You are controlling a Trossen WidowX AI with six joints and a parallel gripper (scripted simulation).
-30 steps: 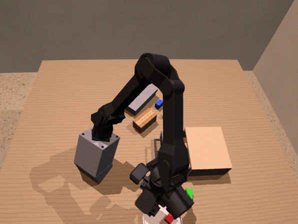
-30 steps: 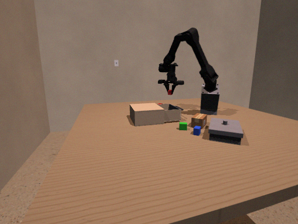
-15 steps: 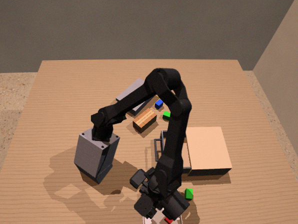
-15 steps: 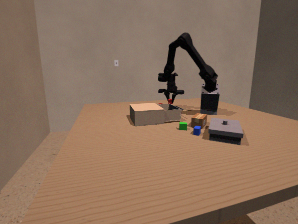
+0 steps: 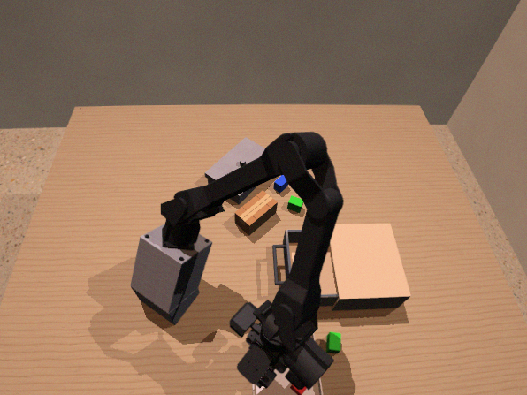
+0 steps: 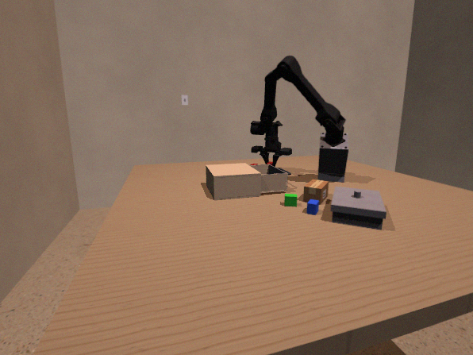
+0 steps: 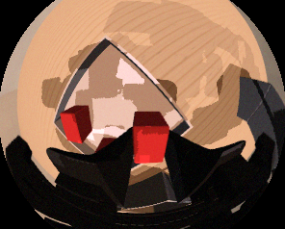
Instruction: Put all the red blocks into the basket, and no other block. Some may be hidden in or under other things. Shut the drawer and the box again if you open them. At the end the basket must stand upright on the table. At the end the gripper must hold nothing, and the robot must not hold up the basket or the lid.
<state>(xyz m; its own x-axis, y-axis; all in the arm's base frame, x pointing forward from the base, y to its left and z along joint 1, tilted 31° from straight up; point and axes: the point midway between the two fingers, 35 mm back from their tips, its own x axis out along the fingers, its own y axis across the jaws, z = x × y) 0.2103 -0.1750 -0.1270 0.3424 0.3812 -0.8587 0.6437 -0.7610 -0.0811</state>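
Note:
My gripper (image 7: pixel 147 130) (image 6: pixel 271 159) is shut on a red block (image 7: pixel 150 137) and holds it low over the white basket (image 7: pixel 151 84). The basket stands at the table's near edge in the top view, mostly hidden under my wrist. A second red block (image 7: pixel 74 124) lies inside the basket at its left, and part of a third red block (image 7: pixel 107 142) shows beside my left finger. The drawer (image 5: pixel 279 264) (image 6: pixel 274 179) of the tan cabinet (image 5: pixel 369 260) (image 6: pixel 233 179) stands open. The grey box with its knobbed lid (image 5: pixel 233 160) (image 6: pixel 358 202) is closed.
One green block (image 5: pixel 333 342) lies next to the basket. Another green block (image 5: pixel 294 203) (image 6: pixel 290 200) and a blue block (image 5: pixel 280 183) (image 6: pixel 313 206) lie near a cardboard box (image 5: pixel 255 211) (image 6: pixel 316 190). The arm's grey pedestal (image 5: pixel 170 269) (image 6: pixel 333 162) stands at the left.

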